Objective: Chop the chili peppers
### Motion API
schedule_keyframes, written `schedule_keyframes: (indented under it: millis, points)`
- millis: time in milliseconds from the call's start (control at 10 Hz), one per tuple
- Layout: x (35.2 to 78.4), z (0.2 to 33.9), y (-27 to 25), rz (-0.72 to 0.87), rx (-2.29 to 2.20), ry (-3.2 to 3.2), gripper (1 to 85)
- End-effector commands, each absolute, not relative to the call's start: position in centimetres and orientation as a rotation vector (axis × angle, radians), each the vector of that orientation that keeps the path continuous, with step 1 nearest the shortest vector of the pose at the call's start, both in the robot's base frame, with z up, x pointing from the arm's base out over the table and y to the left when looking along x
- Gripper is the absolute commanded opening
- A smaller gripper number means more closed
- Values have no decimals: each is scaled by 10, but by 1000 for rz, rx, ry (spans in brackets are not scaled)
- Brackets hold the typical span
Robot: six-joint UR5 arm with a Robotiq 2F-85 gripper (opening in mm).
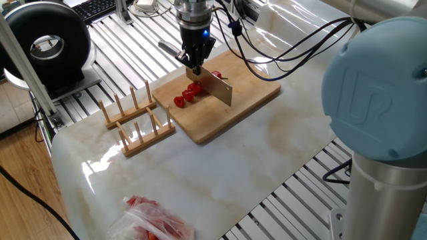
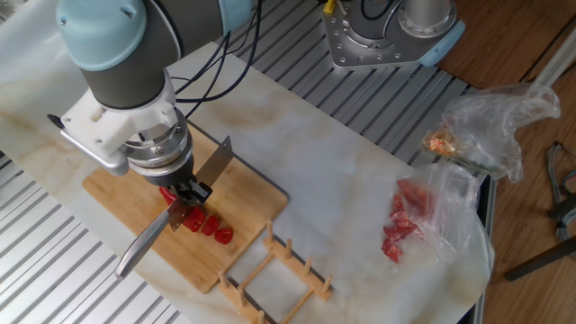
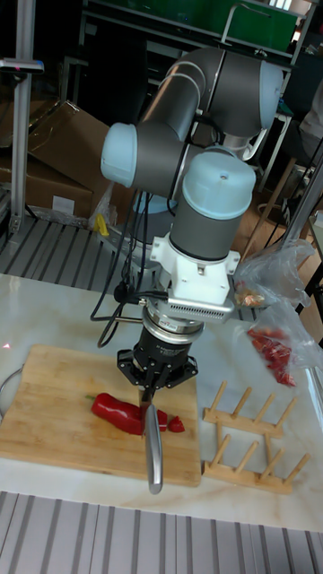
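A whole stretch of chili pepper (image 3: 117, 411) lies on the bamboo cutting board (image 3: 54, 395), with small red chunks (image 3: 175, 423) cut off beside it. The chunks (image 1: 187, 95) (image 2: 210, 225) sit in a short row left of the blade. My gripper (image 1: 195, 65) (image 2: 185, 191) (image 3: 152, 387) is shut on the top of the blade of a knife (image 2: 144, 243). Its wide steel blade (image 1: 217, 87) stands across the pepper, between the chunks and the uncut part (image 1: 217, 75). The blade and gripper hide where the edge meets the pepper.
A wooden peg rack (image 1: 133, 120) (image 2: 274, 274) (image 3: 247, 439) stands just off the board's end. A clear plastic bag showing red (image 1: 157, 223) (image 2: 409, 220) lies further along the marble top. A second crumpled bag (image 2: 490, 121) and a black round device (image 1: 47, 43) sit at the edges.
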State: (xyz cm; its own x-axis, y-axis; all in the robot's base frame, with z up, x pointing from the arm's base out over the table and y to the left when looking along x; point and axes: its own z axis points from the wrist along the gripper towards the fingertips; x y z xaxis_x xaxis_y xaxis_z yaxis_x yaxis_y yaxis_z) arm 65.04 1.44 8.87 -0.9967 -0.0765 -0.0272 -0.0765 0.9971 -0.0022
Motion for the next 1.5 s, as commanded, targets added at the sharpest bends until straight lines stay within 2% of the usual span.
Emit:
schedule_keyframes:
  millis: [0, 1400]
  points:
    - [655, 86, 20, 33, -111, 3103, 13]
    - [674, 77, 29, 130, 38, 3054, 13]
